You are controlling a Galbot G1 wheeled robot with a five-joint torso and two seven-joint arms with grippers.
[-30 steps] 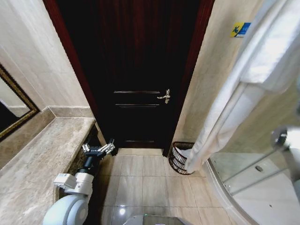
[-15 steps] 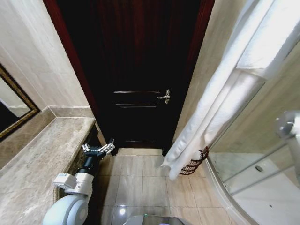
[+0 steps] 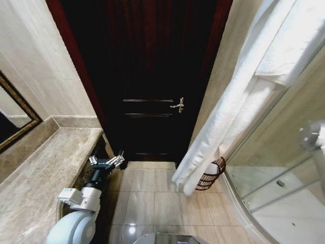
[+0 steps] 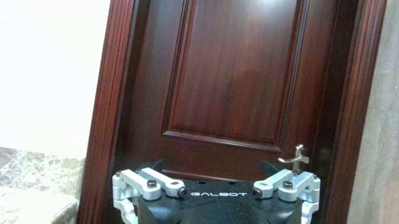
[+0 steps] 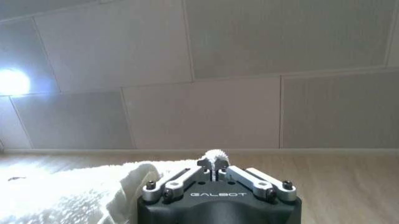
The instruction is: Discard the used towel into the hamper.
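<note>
while the towel [image 3: 231, 109] hangs long from high on the right, its lower end dangles just beside the hamper [image 3: 209, 177] on the floor tiles [image 3: 152, 198], partly covering it. right gripper [image 5: 214, 164]: fingers pressed together, pinching a tuft of towel. left gripper [image 3: 106, 162]: parked low by the marble counter [image 3: 45, 173], fingers spread, empty. judgement: towel lifted and carried; release into the hamper not yet done.

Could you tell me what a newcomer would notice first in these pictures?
A long white towel hangs across the right, its end dangling before the hamper on the floor; the right gripper pinches it. Straight ahead stands a dark door, with the left gripper parked beside the marble counter.
</note>
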